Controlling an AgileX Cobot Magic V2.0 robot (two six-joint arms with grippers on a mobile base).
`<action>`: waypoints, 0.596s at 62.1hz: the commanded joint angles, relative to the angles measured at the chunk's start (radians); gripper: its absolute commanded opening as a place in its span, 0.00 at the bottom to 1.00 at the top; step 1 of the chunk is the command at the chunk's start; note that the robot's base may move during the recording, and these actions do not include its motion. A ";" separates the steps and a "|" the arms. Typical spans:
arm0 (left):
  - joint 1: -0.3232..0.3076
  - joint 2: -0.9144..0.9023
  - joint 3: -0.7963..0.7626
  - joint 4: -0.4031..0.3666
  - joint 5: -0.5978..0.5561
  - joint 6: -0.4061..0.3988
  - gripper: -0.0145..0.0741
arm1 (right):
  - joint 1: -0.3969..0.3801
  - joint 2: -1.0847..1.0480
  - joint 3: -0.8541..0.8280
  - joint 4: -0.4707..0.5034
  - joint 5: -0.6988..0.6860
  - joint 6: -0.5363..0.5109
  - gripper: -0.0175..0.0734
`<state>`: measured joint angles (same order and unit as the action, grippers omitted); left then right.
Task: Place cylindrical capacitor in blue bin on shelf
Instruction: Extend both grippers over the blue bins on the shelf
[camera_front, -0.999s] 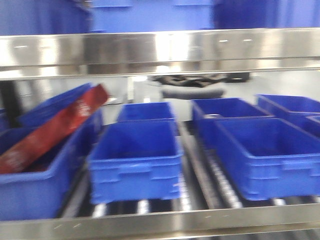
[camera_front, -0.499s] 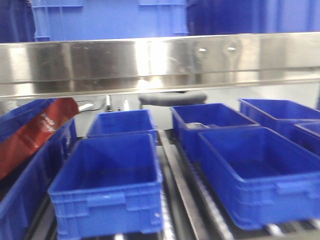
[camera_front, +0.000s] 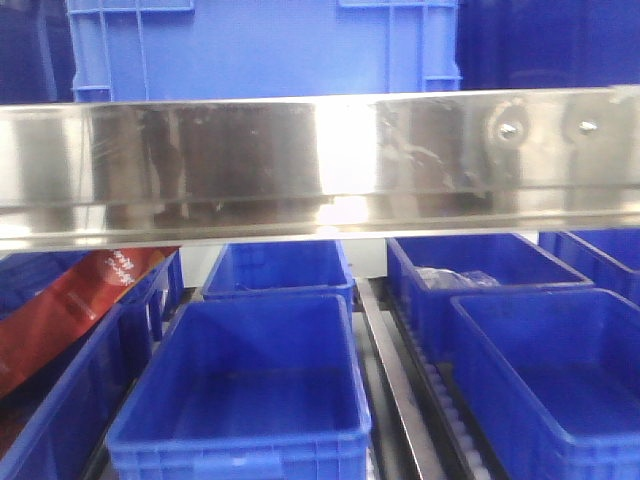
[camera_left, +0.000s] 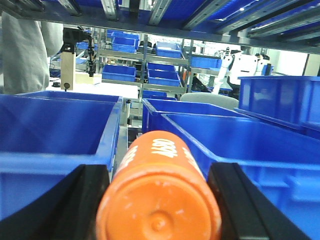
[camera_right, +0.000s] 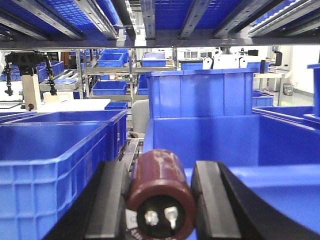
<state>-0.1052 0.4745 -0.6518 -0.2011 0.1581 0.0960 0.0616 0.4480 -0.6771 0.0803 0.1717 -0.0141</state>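
shelf rail (camera_front: 320, 160) now sits lower, just hiding the red packet's top end; perhaps six blue bins (camera_front: 240, 441) below. left gripper (camera_left: 157, 172) clamps the cylindrical capacitor (camera_left: 157, 215), right gripper (camera_right: 159, 170) a brown capacitor (camera_right: 160, 197).

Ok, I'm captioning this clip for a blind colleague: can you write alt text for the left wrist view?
An orange-red cylindrical capacitor, numerals printed on its side, fills the lower centre, gripped end-on between the left gripper's two black fingers. Open blue bins flank it left and right, with more racks of blue bins in the background.
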 joint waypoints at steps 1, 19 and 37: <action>0.002 -0.003 0.002 -0.007 -0.024 0.002 0.04 | 0.000 -0.002 0.002 -0.006 -0.031 -0.004 0.01; 0.002 -0.003 0.002 -0.007 -0.024 0.002 0.04 | 0.000 -0.002 0.002 -0.006 -0.031 -0.004 0.01; 0.002 -0.003 0.002 -0.007 -0.024 0.002 0.04 | 0.000 -0.002 0.002 -0.006 -0.031 -0.004 0.01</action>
<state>-0.1052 0.4745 -0.6518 -0.2011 0.1581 0.0960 0.0616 0.4480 -0.6771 0.0803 0.1717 -0.0141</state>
